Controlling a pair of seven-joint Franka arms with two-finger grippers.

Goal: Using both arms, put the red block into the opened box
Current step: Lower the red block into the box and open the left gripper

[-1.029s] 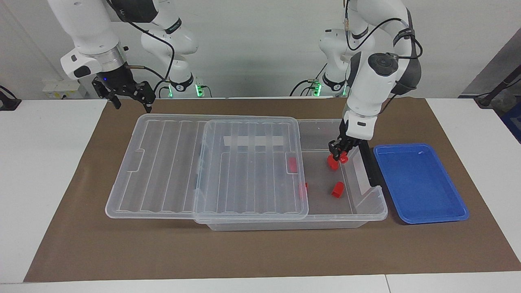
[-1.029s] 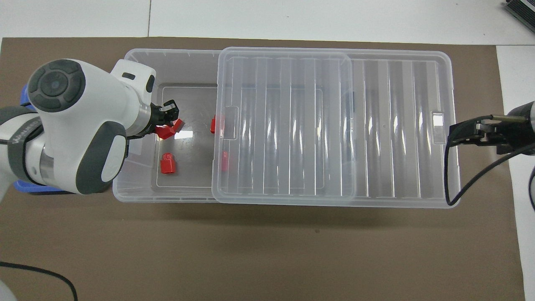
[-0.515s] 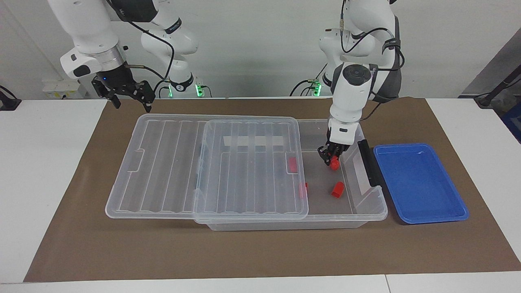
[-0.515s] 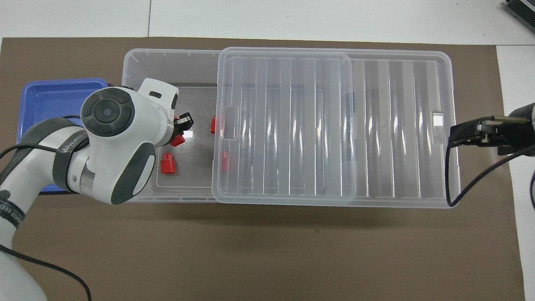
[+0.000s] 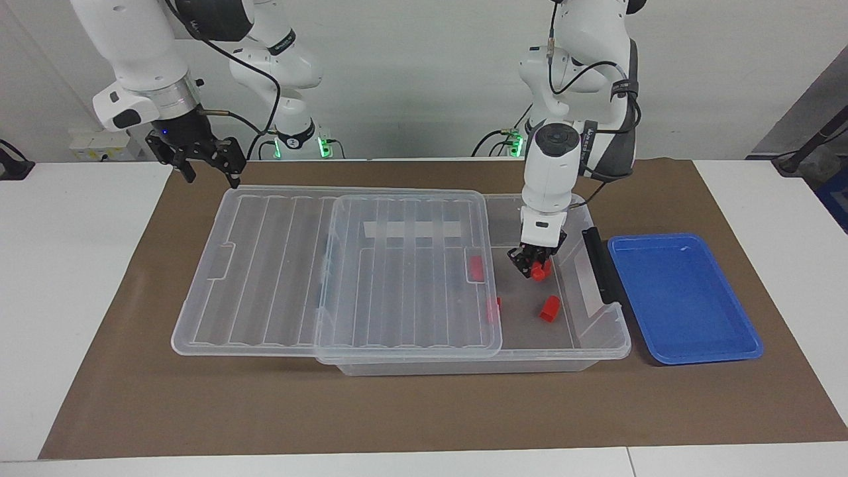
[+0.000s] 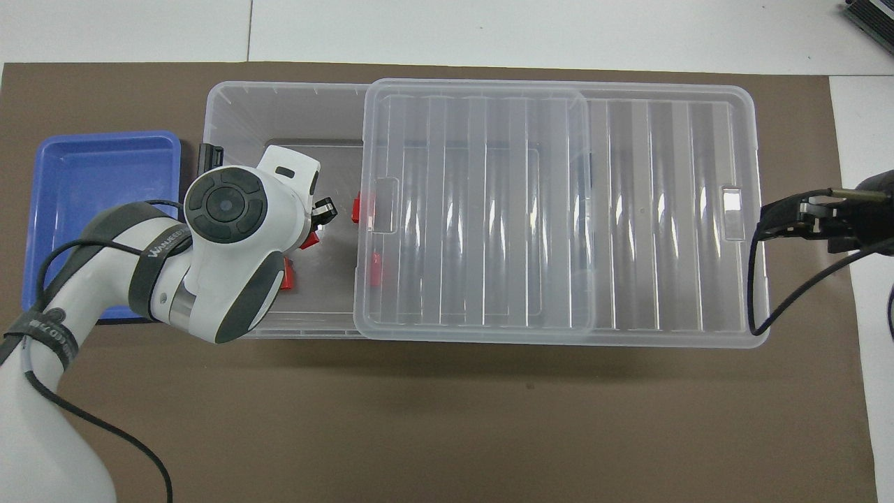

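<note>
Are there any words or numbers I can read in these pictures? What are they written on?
"WANHEER", roughly: white letters on the black band around the left arm, seen from overhead; small, so the spelling is uncertain.
More white letters on the black band lower on that arm: too blurred to read.
White letters on the black bands in the facing view: too small to read.
The box, its lid, the white tape strip and the blue tray: no writing.

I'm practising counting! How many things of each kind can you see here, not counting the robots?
red blocks: 5
clear box: 1
clear lid: 1
blue tray: 1
Total: 8
</note>
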